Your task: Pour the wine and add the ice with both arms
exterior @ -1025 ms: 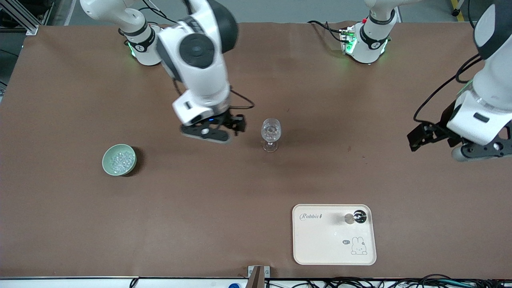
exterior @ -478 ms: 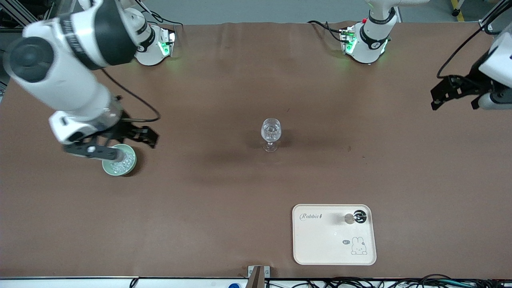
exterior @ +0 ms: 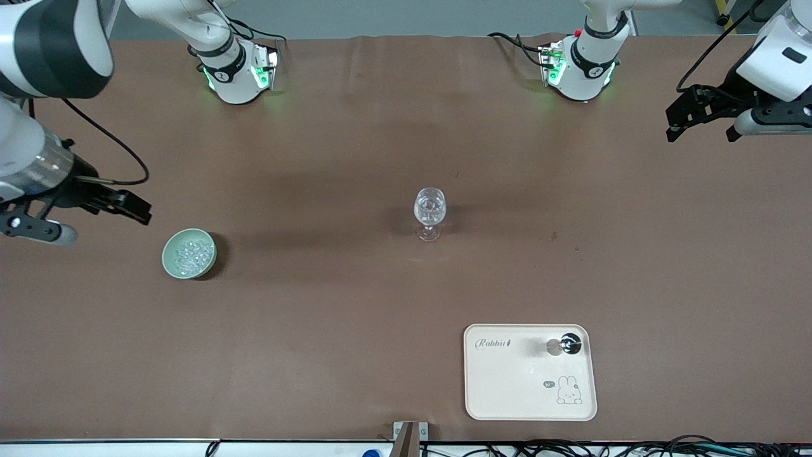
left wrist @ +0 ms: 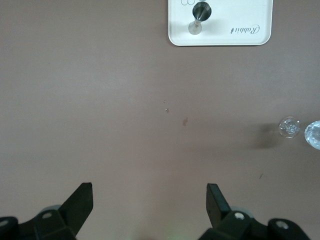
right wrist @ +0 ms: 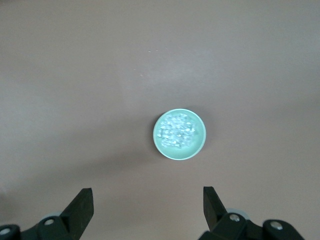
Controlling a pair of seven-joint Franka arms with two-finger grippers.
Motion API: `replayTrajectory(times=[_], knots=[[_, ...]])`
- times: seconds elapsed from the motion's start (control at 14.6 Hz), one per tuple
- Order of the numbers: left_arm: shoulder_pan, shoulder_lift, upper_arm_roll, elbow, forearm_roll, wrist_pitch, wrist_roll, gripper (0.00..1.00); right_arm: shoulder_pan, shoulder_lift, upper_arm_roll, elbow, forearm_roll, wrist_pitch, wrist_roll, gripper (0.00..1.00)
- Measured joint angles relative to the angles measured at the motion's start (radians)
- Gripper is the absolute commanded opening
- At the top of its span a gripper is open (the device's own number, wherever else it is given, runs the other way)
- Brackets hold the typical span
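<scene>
A pale green bowl (exterior: 189,254) holds the heap of clear ice (exterior: 190,255), toward the right arm's end of the table. It also shows in the right wrist view (right wrist: 179,150), with the ice (right wrist: 176,131) in it. A clear stemmed glass (exterior: 429,212) stands upright at the table's middle and also shows in the left wrist view (left wrist: 289,126). My right gripper (exterior: 136,209) is open and empty, up over the table edge beside the bowl. My left gripper (exterior: 698,127) is open and empty, high over the left arm's end of the table. No wine bottle is in view.
A cream tray (exterior: 507,387) with a rabbit print lies nearer to the front camera than the glass. A small black and silver piece (exterior: 566,344) stands on it. The tray (left wrist: 240,37) also shows in the left wrist view. The table is covered in brown cloth.
My right gripper swung from beside the glass, passed over the bowl, and went out to its end of the table. My left gripper rose and drew back toward the bases.
</scene>
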Motion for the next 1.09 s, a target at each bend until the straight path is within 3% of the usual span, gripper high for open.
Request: replayTrajectory(times=[0.68, 1.09], knots=[[0.002, 0.011, 0.002, 0.028, 0.000, 0.015, -0.003, 1.00, -0.141, -0.180, 0.002, -0.179, -0.004, 0.002, -0.231, 0.97], [0.003, 0.039, 0.003, 0.039, 0.012, 0.015, -0.003, 1.00, -0.188, -0.198, 0.003, -0.098, -0.005, -0.028, -0.323, 0.99]])
